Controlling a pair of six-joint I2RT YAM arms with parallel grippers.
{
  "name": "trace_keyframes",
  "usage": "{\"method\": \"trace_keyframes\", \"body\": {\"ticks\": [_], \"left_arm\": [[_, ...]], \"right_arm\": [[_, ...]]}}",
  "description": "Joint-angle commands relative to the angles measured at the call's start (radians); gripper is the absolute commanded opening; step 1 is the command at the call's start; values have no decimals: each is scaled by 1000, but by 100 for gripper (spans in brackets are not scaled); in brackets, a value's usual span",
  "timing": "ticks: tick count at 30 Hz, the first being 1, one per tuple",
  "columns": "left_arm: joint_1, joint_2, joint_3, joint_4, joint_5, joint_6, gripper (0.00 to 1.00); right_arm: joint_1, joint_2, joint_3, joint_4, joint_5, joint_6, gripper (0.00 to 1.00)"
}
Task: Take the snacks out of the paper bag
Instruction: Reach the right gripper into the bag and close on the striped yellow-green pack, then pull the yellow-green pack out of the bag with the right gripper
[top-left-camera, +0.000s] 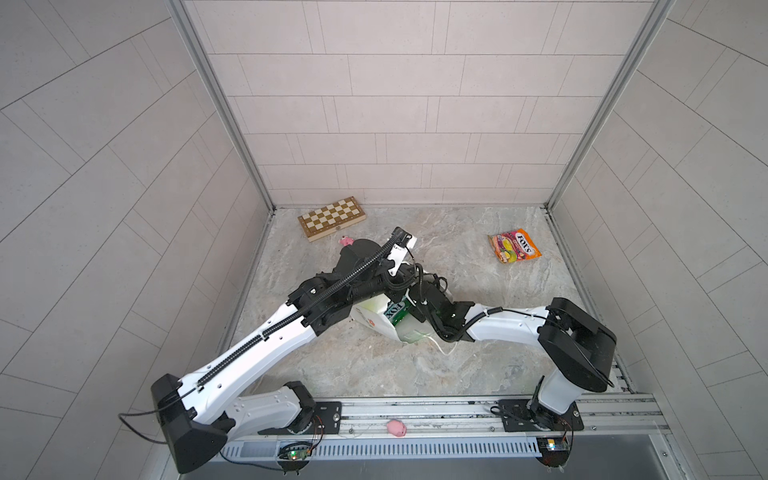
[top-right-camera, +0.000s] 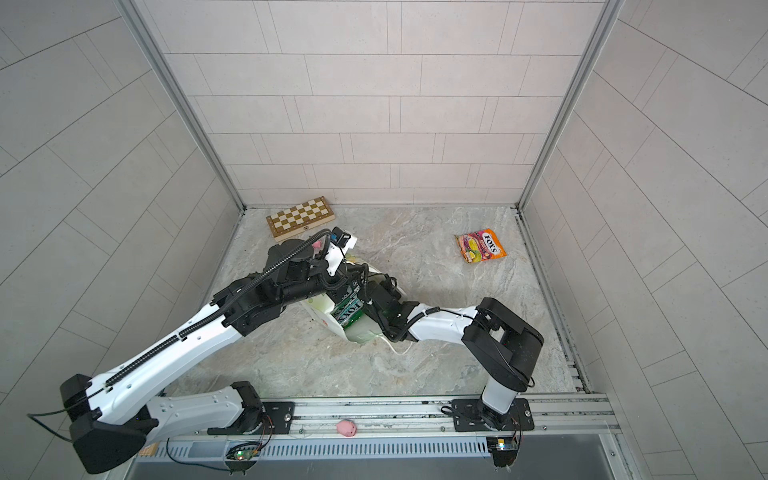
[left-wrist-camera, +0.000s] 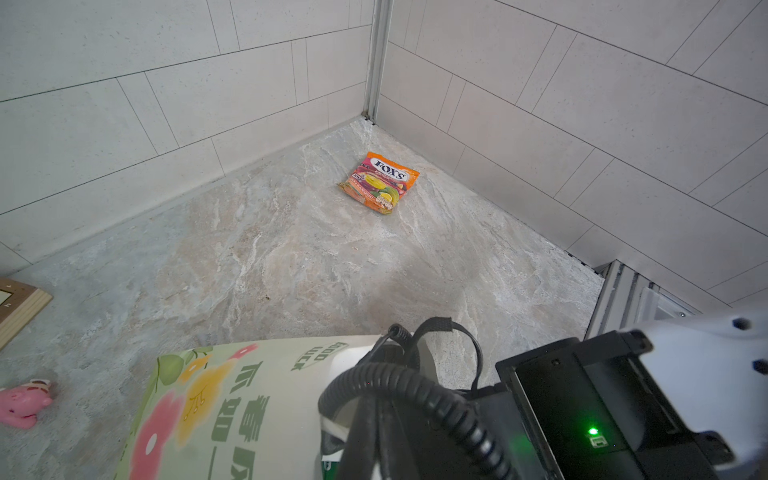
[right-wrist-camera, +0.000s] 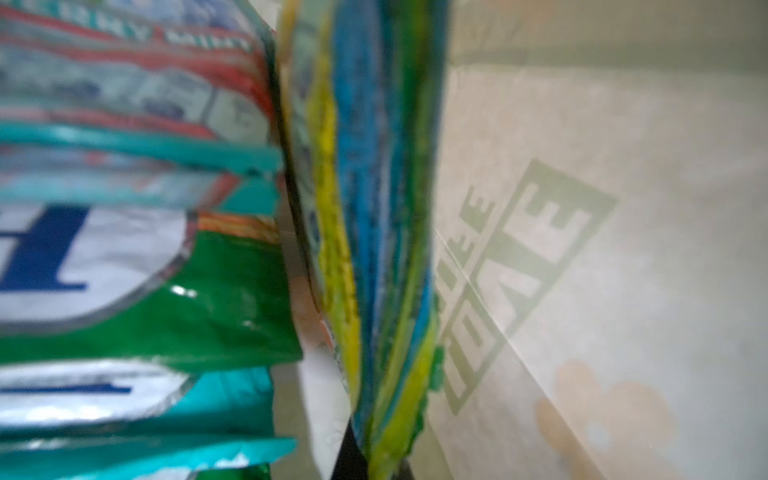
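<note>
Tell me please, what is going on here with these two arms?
Two robot arms are emptying a bag that lies on the table. The right tool is inside the bag's mouth and seems shut on a green-yellow packet. Other packets are still inside. One orange packet already lies out near the far right corner. The left arm bends over the bag; its tool is hidden.

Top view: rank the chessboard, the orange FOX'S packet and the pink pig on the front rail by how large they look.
1. chessboard, largest
2. orange FOX'S packet, somewhat smaller
3. pink pig on the front rail, clearly smallest, even though it lies nearest the camera
</note>
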Motion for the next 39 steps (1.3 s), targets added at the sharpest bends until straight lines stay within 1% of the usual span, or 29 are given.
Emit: {"method": "trace_keyframes", "body": {"ticks": [1, 4, 7, 13, 20, 29, 39], "left_arm": [[-14, -14, 6, 15, -26, 5, 0], [-14, -9, 5, 13, -78, -3, 0], [-14, -4, 7, 10, -100, -8, 0], [-14, -2, 7, 9, -111, -11, 0], [-14, -2, 8, 8, -108, -12, 0], [-14, -2, 8, 8, -105, -13, 0], [-15, -3, 10, 6, -103, -13, 0]], "right_arm": [[3, -97, -18, -15, -27, 3, 0], [4, -174, -48, -31, -54, 16, 0], [4, -257, -82, -52, -75, 30, 0], [4, -419, -144, -102, -72, 53, 0], [4, -592, -158, -195, -39, 46, 0], [4, -771, -116, -299, 38, 29, 0], [3, -847, 27, -428, 137, 15, 0]]}}
